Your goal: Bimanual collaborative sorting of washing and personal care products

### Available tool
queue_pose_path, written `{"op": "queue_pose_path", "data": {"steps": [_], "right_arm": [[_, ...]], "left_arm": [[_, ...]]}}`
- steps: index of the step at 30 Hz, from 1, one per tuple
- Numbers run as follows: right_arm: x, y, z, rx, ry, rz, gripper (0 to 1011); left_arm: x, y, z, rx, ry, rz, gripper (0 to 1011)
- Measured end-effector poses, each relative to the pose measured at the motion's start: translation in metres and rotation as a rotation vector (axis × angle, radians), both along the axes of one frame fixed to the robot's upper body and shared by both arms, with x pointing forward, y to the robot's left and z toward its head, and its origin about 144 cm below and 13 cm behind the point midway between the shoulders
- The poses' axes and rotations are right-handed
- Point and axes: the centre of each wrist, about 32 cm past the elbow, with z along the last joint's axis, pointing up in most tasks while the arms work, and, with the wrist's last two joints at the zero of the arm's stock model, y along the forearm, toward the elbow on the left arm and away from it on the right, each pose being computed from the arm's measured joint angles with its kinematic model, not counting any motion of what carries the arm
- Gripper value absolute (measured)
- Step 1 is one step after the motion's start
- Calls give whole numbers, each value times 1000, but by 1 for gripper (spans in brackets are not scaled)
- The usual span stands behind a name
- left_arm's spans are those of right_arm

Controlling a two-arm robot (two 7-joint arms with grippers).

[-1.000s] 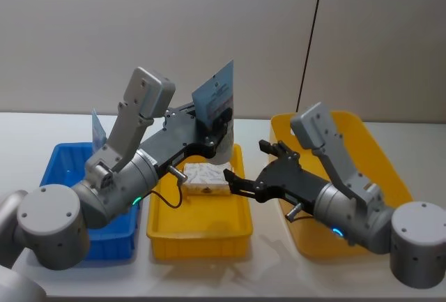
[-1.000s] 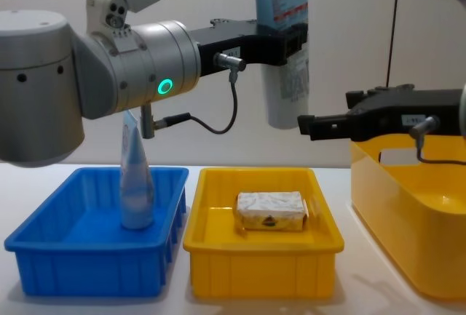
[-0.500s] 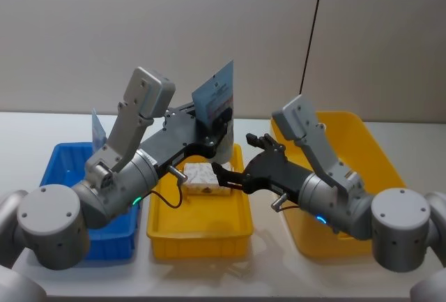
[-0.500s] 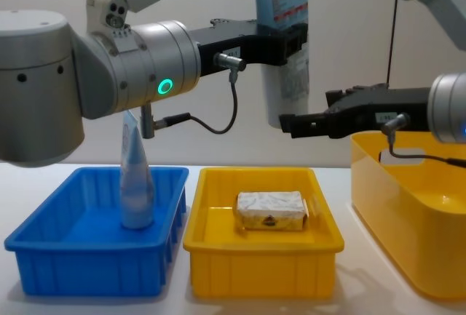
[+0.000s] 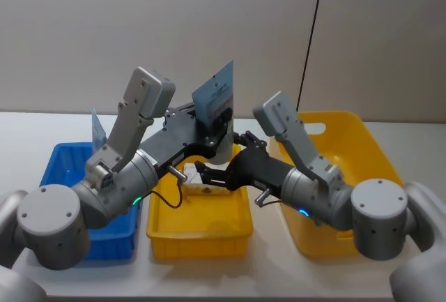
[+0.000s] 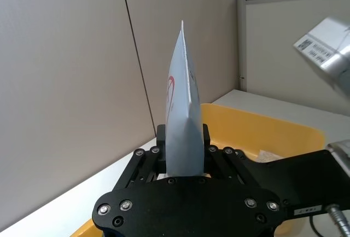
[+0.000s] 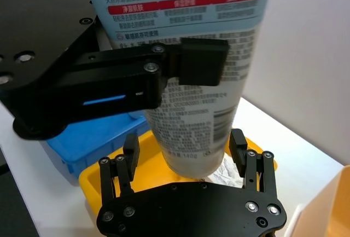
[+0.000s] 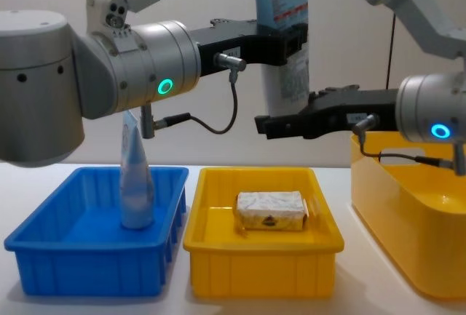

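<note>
Above the yellow tray (image 8: 262, 245), a tall pale-blue and white pouch (image 8: 282, 38) is held upright in the air, clamped across its middle by the left pincer (image 8: 290, 44). Flat tapered top is up, rounded whitish end down; a blue label with a red band and dense print is seen on its face in the right wrist view (image 7: 202, 56). From the left wrist view the pouch (image 6: 183, 127) is seen edge-on, thin, pinched between the two black fingers (image 6: 159, 150).

The right pincer (image 8: 271, 124) is held level at the pouch's lower end, reaching in from the right. Its fingers (image 7: 131, 150) are spread wide, one on each side of the pouch base, not seen touching it.

A second pouch (image 8: 135, 177) of the same kind is stood upright in the blue tray (image 8: 87, 260), pointed top up. A whitish marbled-paper block (image 8: 269, 210) with a small dark mark on its front is laid flat in the yellow tray, toward its back right.

The big yellow tub (image 8: 408, 206) is placed on the table (image 8: 364, 297) at the right, beside the yellow tray.
</note>
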Motion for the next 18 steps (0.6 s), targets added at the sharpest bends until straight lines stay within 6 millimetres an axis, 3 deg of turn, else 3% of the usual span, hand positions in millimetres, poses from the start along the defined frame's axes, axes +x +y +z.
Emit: {"op": "queue_pose_path", "data": {"steps": [7,18], "right_arm": [[6,7,-2,-1,1,7,994],[12,18,-3,-9,0,-18,694]], "left_arm": [[0,0,0,0,0,0,272],[0,0,0,0,0,0,272]]}}
